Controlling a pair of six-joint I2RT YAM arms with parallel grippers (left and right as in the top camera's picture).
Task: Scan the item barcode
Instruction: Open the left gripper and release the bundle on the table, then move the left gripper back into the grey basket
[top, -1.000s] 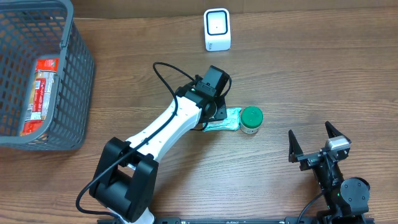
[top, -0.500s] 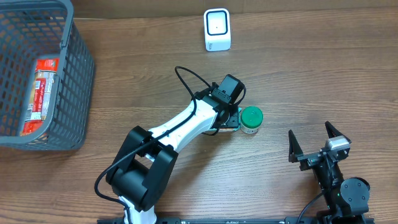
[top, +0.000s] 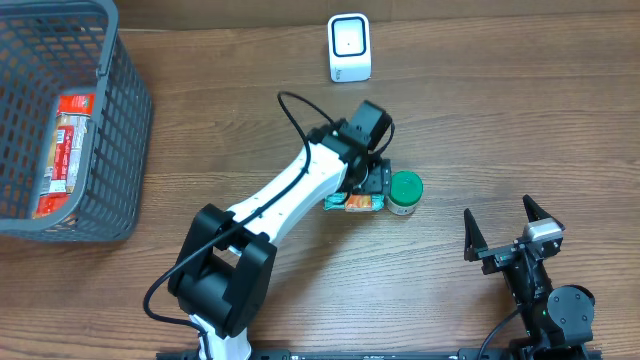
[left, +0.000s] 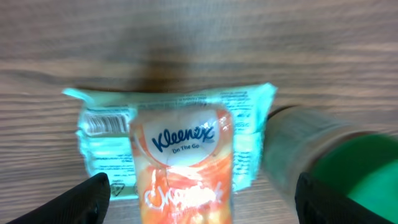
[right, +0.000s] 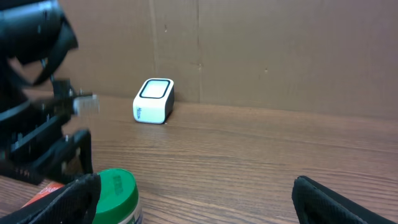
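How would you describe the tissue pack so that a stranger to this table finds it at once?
On the wooden table, follow the white left arm to its open gripper near the middle. Under it lies the tissue pack, beside a jar. The pack is orange with a white Kleenex label, on top of a pale green pack; the jar is round with a green lid.

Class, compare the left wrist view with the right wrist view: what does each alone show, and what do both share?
Only the left wrist view shows the label of the Kleenex pack and the barcode of the pale green pack under it. Only the right wrist view shows the white scanner. Both show the green-lidded jar; the right wrist view catches just an orange corner of the pack.
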